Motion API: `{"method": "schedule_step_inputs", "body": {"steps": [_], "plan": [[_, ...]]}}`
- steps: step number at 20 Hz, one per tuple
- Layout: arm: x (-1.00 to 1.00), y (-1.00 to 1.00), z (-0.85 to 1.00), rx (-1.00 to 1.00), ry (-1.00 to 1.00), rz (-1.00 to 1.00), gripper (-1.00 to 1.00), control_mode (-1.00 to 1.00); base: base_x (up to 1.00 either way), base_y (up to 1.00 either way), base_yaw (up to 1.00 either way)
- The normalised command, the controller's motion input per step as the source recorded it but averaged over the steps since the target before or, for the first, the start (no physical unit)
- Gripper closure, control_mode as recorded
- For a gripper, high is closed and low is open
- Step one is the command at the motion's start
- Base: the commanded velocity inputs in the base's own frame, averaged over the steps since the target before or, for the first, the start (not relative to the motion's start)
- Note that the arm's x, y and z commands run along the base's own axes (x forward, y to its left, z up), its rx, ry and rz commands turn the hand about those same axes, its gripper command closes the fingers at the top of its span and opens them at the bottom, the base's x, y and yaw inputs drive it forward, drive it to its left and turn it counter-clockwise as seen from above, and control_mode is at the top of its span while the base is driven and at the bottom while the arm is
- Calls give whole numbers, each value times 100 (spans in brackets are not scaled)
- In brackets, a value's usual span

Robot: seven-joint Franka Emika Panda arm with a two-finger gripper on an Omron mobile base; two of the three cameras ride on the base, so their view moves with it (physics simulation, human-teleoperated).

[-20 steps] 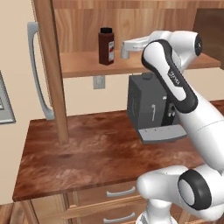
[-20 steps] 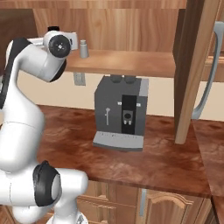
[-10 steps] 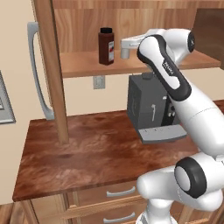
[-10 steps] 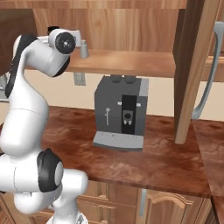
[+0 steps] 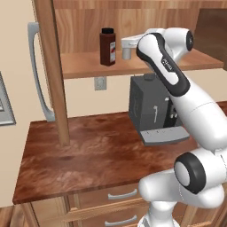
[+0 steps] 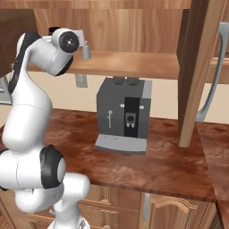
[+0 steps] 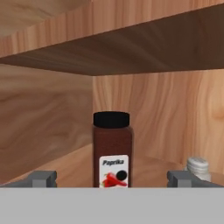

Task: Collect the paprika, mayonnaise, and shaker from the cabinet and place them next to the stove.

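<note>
The gripper stands wide open with nothing between its fingers; in the hand view the two small dark fingertips rise far apart at the bottom, one to each side of the paprika bottle, and neither touches it. The bottle stands upright on the cabinet shelf, dark red-brown with a black cap and a pale label showing a red pepper. Close behind the right fingertip in that view stands the small grey-white shaker, upright, with a ribbed rounded top.

From the left base view the white hand reaches level over the shelf, pointing at the bottle, which stands just beside it and apart from it. The shaker shows as a small grey shape right under the hand. From the right base view the shaker sits on the shelf beside the arm's wrist.

The cabinet is light-brown wood with an open door at its left in the left base view. Below the shelf a grey coffee machine stands on a dark brown wooden counter, against the wall. Drawers with silver handles lie under the counter
</note>
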Motion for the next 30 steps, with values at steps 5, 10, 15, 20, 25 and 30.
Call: {"method": "schedule_step_inputs", "body": {"steps": [5,10,15,20,25,30], "plan": [[13,11,-6,0,0,1,-100,-100,0,0,0],[13,19,-4,-1,0,1,-100,-100,0,0,0],[24,5,-3,0,0,4,-100,-100,0,0,0],[26,0,-4,0,0,5,-100,-100,0,0,0],[23,0,-6,-1,0,4,-100,-100,0,0,0],[21,9,-5,-1,0,2,-100,-100,0,0,0]]}}
